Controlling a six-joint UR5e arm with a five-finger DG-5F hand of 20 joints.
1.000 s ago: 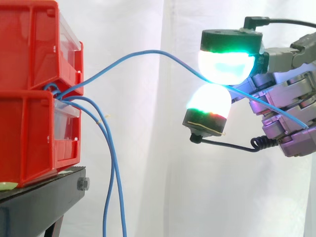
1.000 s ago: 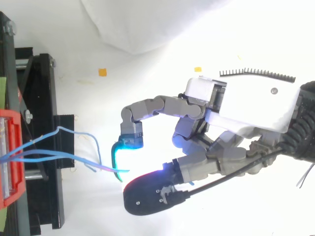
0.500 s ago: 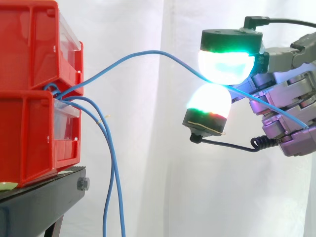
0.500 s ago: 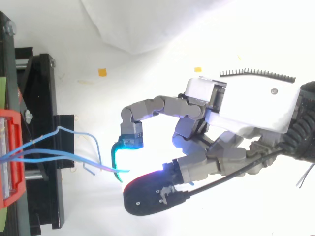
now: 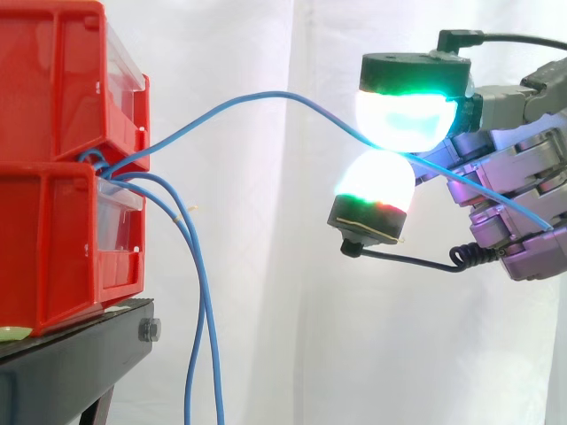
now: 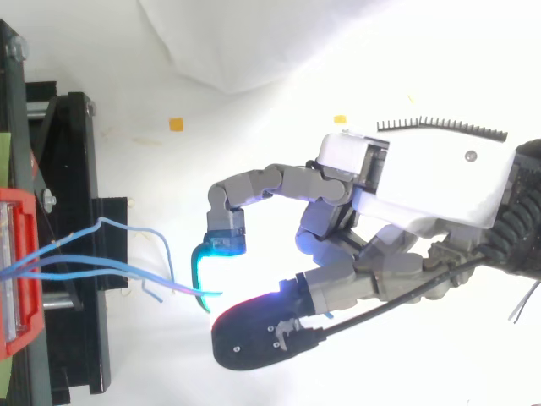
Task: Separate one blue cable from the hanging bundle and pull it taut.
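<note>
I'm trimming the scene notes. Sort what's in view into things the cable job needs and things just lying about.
For the job:
- blue cable, pinched between the fingertips
- hanging bundle of other blue cables
- hand

Just there:
- red bins
- black stand
- white curtain
- small orange squares on the white ground

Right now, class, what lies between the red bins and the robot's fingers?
In the side view, one blue cable arcs from the red bins to the fingers pinching it.
</note>
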